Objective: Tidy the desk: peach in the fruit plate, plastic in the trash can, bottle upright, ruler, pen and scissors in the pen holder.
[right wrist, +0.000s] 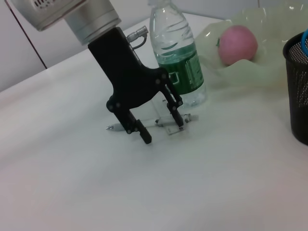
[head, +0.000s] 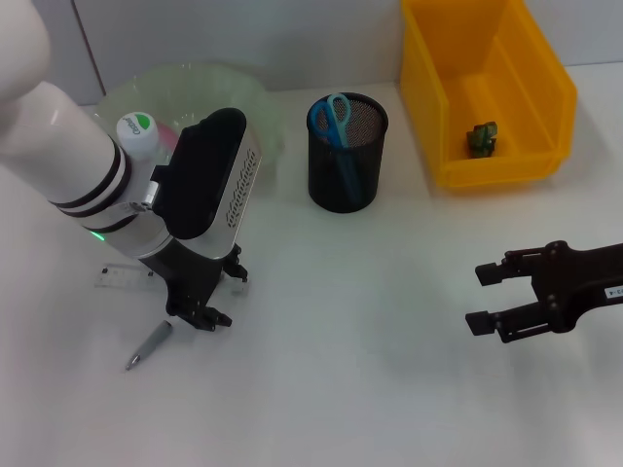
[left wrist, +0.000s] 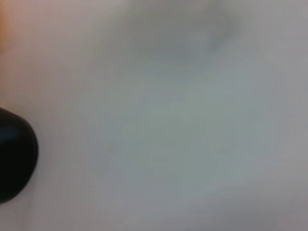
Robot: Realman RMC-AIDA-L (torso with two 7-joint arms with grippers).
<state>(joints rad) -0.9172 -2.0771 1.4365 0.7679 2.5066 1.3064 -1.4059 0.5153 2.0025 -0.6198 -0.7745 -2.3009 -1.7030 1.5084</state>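
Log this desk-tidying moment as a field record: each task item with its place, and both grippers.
peach: in the fruit plate
bottle: upright beside the plate
scissors: in the pen holder
pen: lying on the table, not yet stowed
ruler: flat on the table, partly under the left arm
plastic: in the yellow bin
left gripper: open, fingertips down over the pen and ruler
right gripper: open, hovering apart from the items

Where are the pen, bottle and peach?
pen (head: 149, 345), head view, middle of the grey barrel
bottle (right wrist: 177, 57), right wrist view, upper edge of the green label
peach (right wrist: 237, 44), right wrist view, middle of the pink skin
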